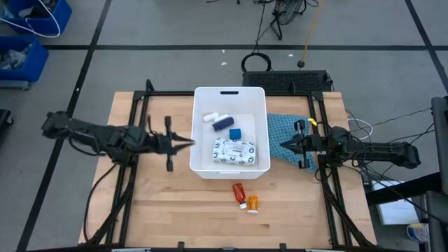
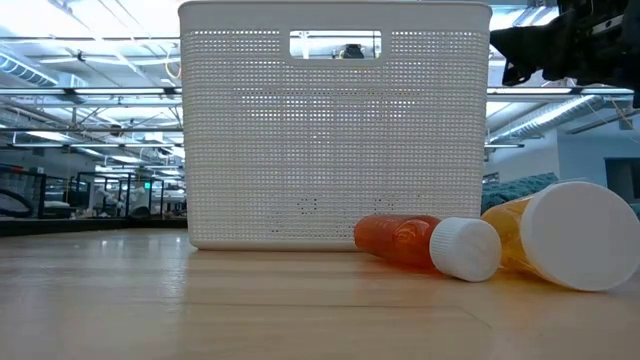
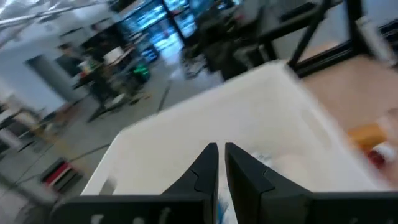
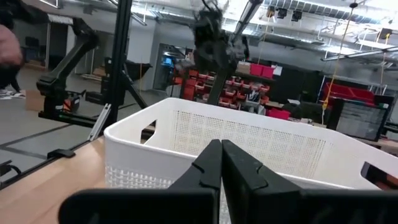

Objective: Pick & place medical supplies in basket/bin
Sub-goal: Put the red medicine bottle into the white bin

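Note:
The white bin [image 1: 201, 98] stands mid-table; its perforated wall [image 2: 335, 125] fills the low view. Inside lie a white patterned packet [image 1: 236, 150], a white tube [image 1: 210, 117], a dark blue piece [image 1: 222, 123] and a small blue cube [image 1: 236, 133]. A red bottle [image 1: 239, 193] [image 2: 398, 240] and an orange bottle [image 1: 252, 204] [image 2: 560, 235] lie on their sides on the wood near the bin's near wall. My left gripper [image 1: 190, 143] [image 3: 221, 155] is shut, raised just outside the bin's left wall. My right gripper [image 1: 283, 145] [image 4: 221, 152] is shut, just right of the bin, above the teal cloth.
A teal cloth [image 1: 283, 133] lies on the table by the bin's right wall, under my right gripper. Black frame rails [image 1: 133, 175] run along the table's left and right sides. Bare wood [image 1: 175, 210] lies on the near side of the bin around the bottles.

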Available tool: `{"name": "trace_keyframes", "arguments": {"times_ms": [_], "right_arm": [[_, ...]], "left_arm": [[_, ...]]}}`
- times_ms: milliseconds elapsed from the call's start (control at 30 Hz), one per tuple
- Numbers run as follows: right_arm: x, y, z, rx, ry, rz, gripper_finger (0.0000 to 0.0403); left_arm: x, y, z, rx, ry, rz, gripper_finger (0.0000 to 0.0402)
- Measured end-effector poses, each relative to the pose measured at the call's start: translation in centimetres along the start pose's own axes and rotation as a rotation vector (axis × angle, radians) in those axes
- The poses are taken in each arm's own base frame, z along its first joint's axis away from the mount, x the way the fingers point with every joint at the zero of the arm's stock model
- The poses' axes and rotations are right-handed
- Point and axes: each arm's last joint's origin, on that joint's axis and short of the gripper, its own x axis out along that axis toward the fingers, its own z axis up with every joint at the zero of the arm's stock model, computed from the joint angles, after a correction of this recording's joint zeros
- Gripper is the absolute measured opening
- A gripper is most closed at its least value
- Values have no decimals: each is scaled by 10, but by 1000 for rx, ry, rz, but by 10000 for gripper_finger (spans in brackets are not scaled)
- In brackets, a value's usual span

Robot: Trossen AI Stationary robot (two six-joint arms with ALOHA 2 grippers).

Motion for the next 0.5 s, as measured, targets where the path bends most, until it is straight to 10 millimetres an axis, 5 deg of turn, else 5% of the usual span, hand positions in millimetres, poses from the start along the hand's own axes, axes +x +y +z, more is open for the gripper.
{"name": "trace_keyframes", "arguments": {"times_ms": [133,500], "right_arm": [[0,0,1,-4,-6,-2,0],[0,0,0,37,-1,0,0]], "left_arm": [[26,-20,33,46,18,-60,35],[107,-120,75,272,148,-258,35]]}}
